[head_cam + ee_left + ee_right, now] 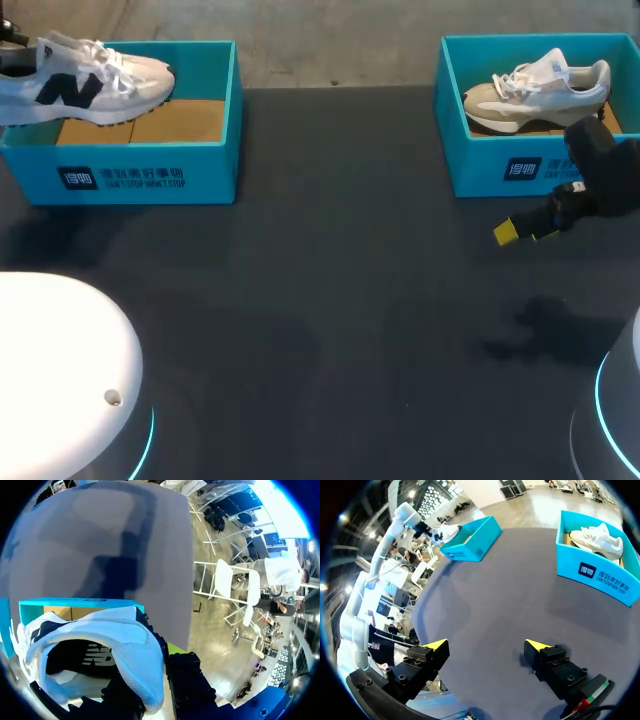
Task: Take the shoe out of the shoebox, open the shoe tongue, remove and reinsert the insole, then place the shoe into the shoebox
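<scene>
One white shoe (90, 75) hangs over its shoebox (150, 175), clamped in my left gripper (157, 690); my right gripper (487, 645) hovers with fingers spread.

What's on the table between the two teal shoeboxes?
Nothing: the head view shows only bare dark table between the left shoebox and the right shoebox. The right gripper hovers in front of the right shoebox, outside that gap.

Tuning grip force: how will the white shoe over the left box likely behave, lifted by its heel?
Probably light for its size: the white shoe hangs roughly level over the left box, held only at the heel. The padded collar looks soft and may squash. Loose laces could snag.
</scene>
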Robot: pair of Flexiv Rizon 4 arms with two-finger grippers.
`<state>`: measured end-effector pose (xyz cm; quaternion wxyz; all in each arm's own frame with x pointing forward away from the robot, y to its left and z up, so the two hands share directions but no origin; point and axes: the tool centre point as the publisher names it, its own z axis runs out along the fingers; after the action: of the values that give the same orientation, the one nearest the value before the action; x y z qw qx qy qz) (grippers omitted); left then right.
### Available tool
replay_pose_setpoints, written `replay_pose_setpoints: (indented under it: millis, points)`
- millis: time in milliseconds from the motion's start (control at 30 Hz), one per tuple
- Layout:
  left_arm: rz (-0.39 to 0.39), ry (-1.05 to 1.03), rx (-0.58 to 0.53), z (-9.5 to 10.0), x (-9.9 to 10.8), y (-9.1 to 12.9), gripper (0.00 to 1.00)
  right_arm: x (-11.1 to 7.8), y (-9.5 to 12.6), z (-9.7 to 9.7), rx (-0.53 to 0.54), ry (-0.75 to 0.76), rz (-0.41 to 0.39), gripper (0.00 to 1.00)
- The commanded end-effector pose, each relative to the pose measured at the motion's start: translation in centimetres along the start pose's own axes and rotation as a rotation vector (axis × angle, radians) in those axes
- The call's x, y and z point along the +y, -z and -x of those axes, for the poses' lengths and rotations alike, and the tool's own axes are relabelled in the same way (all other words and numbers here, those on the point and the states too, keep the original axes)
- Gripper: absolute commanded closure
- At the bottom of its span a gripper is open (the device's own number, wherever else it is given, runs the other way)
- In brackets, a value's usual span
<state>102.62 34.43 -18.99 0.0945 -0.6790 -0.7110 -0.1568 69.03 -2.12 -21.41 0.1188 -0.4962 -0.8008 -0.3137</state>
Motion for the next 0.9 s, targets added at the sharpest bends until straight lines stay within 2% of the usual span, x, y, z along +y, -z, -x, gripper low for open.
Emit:
replay_pose_setpoints:
  millis: [33, 233, 900]
  points:
    - [-0.008, 0.001, -0.006, 0.12, 0.43, 0.09, 1.0, 0.0, -0.07, -0.02, -0.002, -0.001, -0.001, 0.0]
    - [-0.002, 0.006, 0.006, 0.93, 0.79, 0.24, 1.0, 0.0, -0.07, -0.02, -0.002, -0.001, -0.001, 0.0]
    - [-0.002, 0.006, 0.006, 0.93, 0.79, 0.24, 1.0, 0.0, -0.07, -0.02, -0.002, -0.001, -0.001, 0.0]
